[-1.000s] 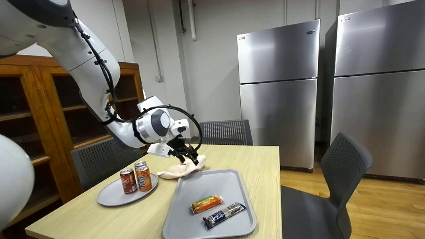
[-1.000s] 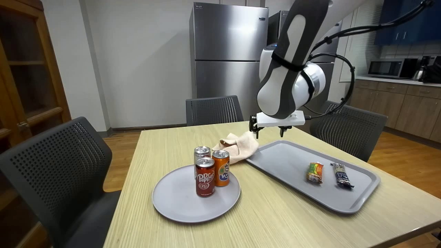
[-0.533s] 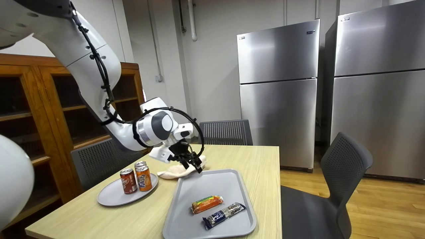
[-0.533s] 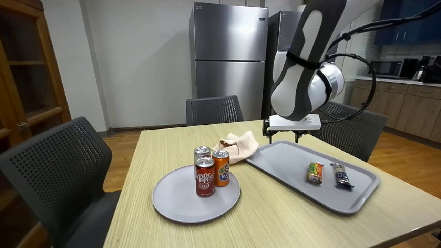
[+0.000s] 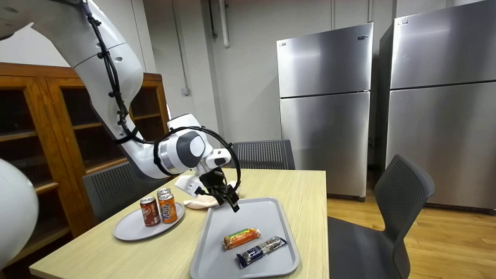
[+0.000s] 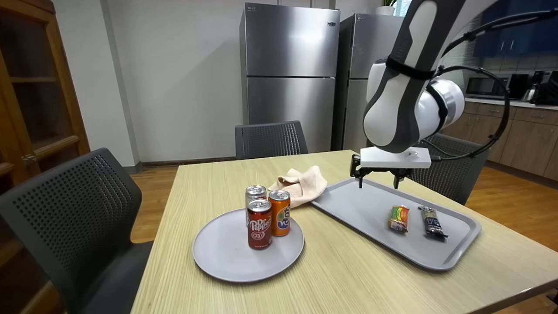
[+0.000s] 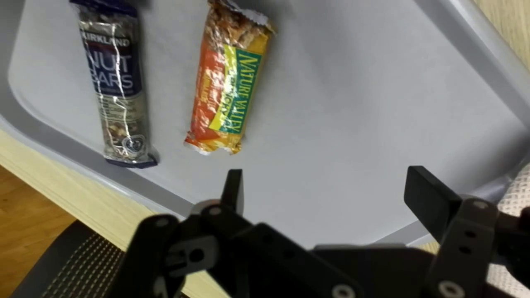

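Note:
My gripper point(image 6: 378, 185) hangs over the far end of the grey tray point(image 6: 353, 201), its jaws wide apart with nothing between them. In the wrist view the fingers point(image 7: 430, 194) frame only bare tray. Closest ahead of them lies an orange, yellow and green Nature Valley bar point(image 7: 232, 82). Beside it, nearer the tray's edge, is a dark blue and silver Kirkland nut bar point(image 7: 116, 82). Both bars lie flat on the tray. A crumpled pale pink cloth point(image 6: 305, 185) sits at the tray's corner, partly behind the gripper point(image 5: 228, 205) in an exterior view.
A round grey plate point(image 6: 218, 257) carries three upright cans: a Dr Pepper can point(image 6: 259, 226), an orange Fanta can point(image 6: 280, 213) and a silver can point(image 6: 255, 192) partly hidden behind them. Dark chairs point(image 6: 270, 139) stand around the wooden table point(image 6: 331, 270).
My open gripper has moved off from beside the cloth, out over the tray and lower, rightward in both exterior views. The bars, cloth, plate and cans have stayed put.

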`<move>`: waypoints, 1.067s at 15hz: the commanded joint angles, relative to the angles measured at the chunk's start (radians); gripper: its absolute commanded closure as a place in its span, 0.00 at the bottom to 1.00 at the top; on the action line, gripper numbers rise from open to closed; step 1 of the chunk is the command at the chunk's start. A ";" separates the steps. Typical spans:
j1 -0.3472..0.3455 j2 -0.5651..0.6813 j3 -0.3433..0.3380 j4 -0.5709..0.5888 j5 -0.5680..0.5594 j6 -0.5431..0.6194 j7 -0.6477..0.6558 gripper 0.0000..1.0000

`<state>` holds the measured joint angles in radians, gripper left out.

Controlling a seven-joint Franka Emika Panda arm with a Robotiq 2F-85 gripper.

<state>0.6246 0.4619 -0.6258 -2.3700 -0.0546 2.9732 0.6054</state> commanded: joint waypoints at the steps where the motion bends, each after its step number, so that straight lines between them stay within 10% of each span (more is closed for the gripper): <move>1: -0.063 -0.077 0.040 -0.075 0.027 0.012 0.005 0.00; 16: -0.304 0.011 0.243 -0.054 0.156 0.045 0.012 0.00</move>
<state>0.3564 0.4449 -0.4161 -2.4438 0.0741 2.9994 0.6054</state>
